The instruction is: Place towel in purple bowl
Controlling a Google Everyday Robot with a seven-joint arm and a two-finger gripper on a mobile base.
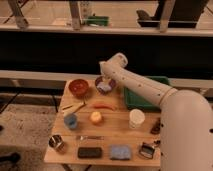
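The towel (104, 87) lies pale in the purple bowl (106, 85), directly beneath the gripper (105, 78). The arm's wrist hides most of the gripper, so whether it has released the cloth I cannot tell. Orange-red bowl (78, 87) sits just beside.

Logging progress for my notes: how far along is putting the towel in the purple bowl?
Nearly done. The pale towel already lies inside the purple bowl, beside the orange-red bowl. The gripper hangs right over it. Left: letting go, if it hasn't already, and pulling the arm clear.
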